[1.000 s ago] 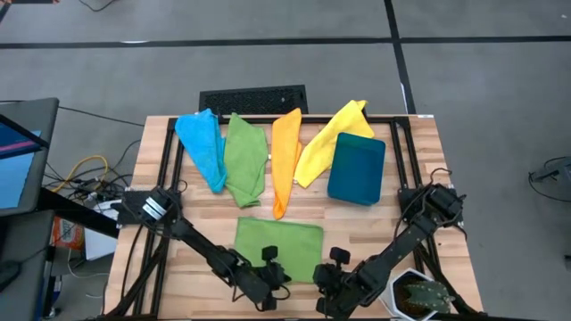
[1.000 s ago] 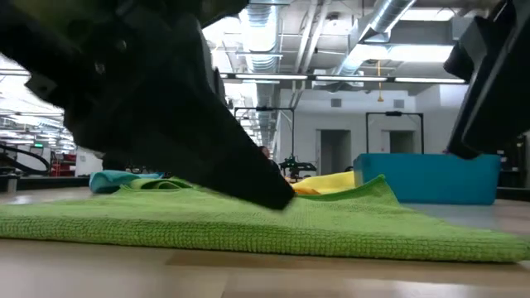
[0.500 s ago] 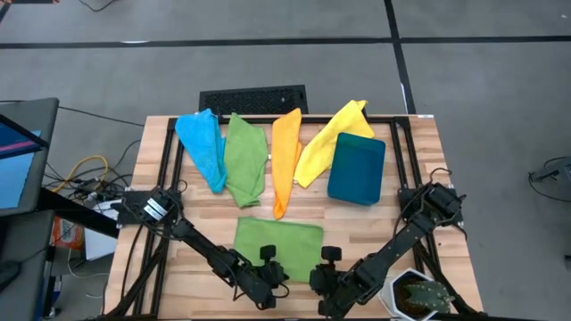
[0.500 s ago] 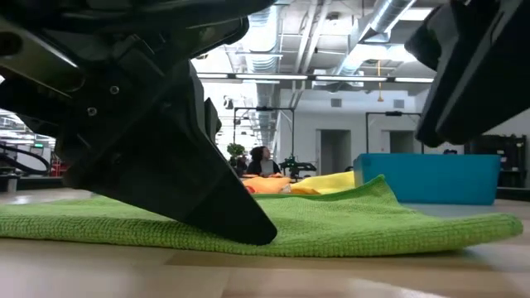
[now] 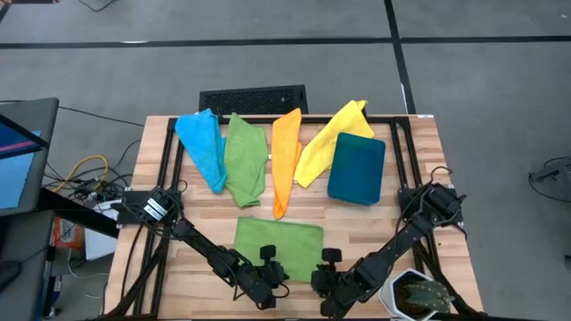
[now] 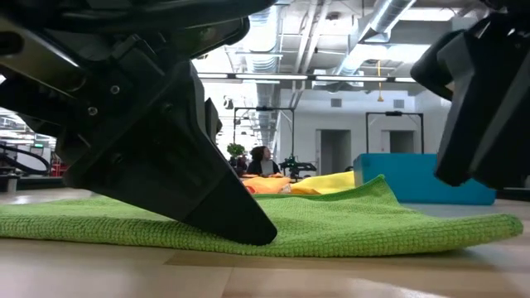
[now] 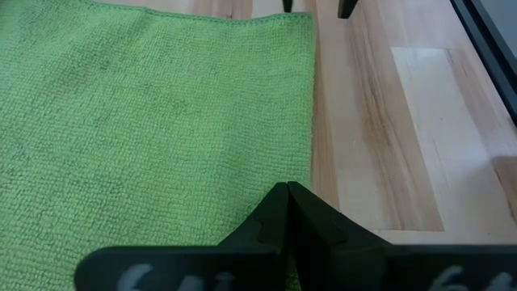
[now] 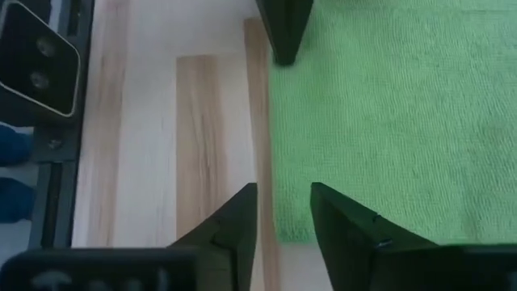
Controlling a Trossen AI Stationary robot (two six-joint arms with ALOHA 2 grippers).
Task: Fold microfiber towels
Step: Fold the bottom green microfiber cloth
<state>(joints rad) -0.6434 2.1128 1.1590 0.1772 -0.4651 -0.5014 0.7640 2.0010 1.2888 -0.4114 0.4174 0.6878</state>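
A green microfiber towel [image 5: 277, 242] lies spread out near the table's front edge. My left gripper [image 5: 270, 265] is shut, and its tips are down on the towel at the near edge [image 7: 287, 190]. My right gripper [image 5: 328, 260] is open. It hovers over the towel's near right corner [image 8: 279, 230] with one finger on each side of the edge [image 8: 283, 202]. In the low view it hangs clear above the cloth [image 6: 489, 124]. My left gripper rests its shut fingertips [image 6: 258, 236] on the green towel beside its near edge [image 7: 307, 162], about midway along that edge. The fingers slant down from the table's left. The towel lies flat on the table under them.
Along the far side lie a light blue towel [image 5: 202, 147], a second green towel [image 5: 245, 160], an orange towel [image 5: 285, 160] and a yellow towel [image 5: 326, 143]. A dark teal bin [image 5: 357, 169] stands at the back right. A potted plant [image 5: 419, 296] is at the front right corner.
My right gripper has moved a little toward the table's left and sunk lower, coming over the green towel's near right corner, and its wrist has rolled. The towel's near right corner has lifted a little.
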